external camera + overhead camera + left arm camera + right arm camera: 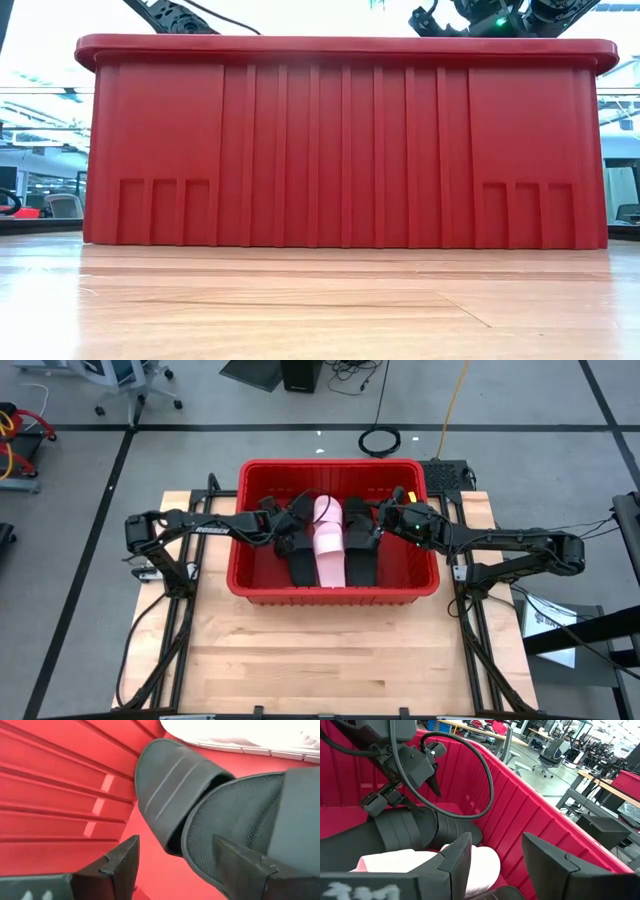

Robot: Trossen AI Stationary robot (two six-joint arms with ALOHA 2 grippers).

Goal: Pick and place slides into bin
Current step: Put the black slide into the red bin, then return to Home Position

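The red bin stands mid-table and holds three pairs of slides side by side: a black one, a pale pink one and another black one. My left gripper is down inside the bin at its far left, open. In its wrist view its fingers flank the end of a black slide that lies against a second black slide. My right gripper hovers open above the bin's far right, over the right-hand black slides, with nothing between its fingers. My left gripper stands open at the textured end of the black slide, slanting down from the bin's left. One finger overlaps the slide's rim in the wrist view. I cannot tell whether it touches. The slide lies on the bin's floor.
The bin's ribbed walls close in on my left gripper. In the low view the bin's near wall hides my left gripper and all slides. Bare wooden tabletop lies in front of the bin.
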